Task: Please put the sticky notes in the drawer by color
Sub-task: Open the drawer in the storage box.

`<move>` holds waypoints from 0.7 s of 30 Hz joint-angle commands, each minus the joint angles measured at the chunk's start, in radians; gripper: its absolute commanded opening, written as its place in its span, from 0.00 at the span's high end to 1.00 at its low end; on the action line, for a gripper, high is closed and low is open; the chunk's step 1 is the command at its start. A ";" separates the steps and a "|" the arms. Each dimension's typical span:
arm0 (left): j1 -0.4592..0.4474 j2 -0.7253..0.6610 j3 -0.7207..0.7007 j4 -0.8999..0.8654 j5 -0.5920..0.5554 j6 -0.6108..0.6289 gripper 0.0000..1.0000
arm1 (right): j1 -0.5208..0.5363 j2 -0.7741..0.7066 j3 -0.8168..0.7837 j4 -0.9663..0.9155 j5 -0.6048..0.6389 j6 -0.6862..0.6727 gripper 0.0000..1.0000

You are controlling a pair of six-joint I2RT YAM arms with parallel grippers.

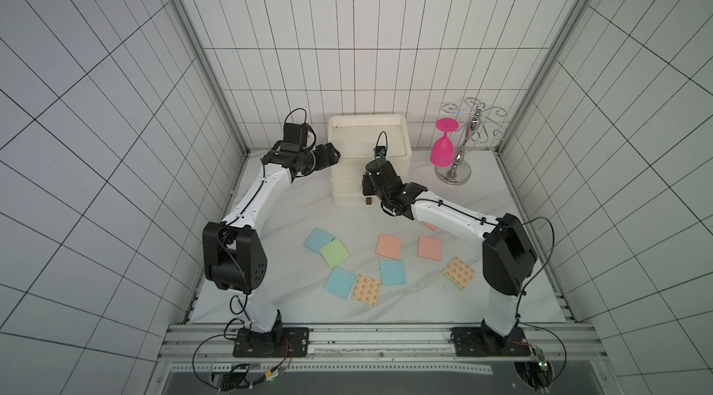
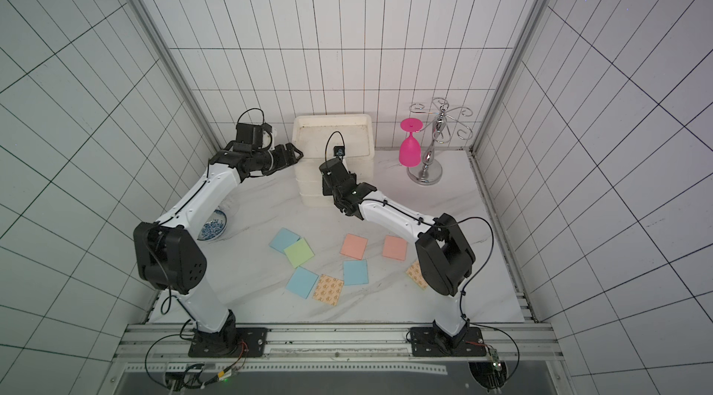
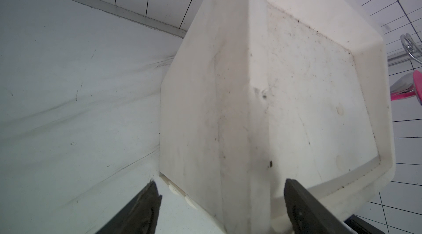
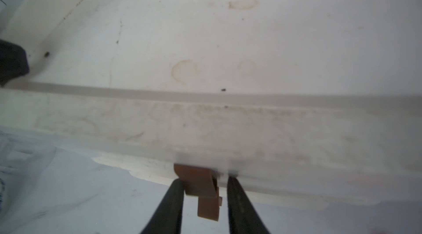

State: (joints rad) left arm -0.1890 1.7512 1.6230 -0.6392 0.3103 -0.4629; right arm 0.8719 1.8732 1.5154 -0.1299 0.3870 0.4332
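one drawer (image 1: 347, 142), two roles: left gripper (image 3: 220, 181), jaws apart, straddles its corner, likely bracing; right gripper (image 4: 204, 179) brackets a handle (image 4: 194, 175) to pull, clamp unclear.

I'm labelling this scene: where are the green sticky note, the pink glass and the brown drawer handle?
green sticky note (image 1: 334, 252): a top view, middle of its face.
pink glass (image 1: 442, 152): a top view, on its bowl.
brown drawer handle (image 4: 198, 180): right wrist view, its front plate.
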 commanded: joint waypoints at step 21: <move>-0.008 0.020 0.018 -0.045 0.012 0.018 0.11 | 0.089 -0.296 -0.271 -0.156 -0.233 0.199 1.00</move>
State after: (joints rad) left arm -0.1890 1.7622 1.6310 -0.6392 0.3187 -0.4633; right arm 0.9321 1.6196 1.2842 -0.2077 0.1902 0.5930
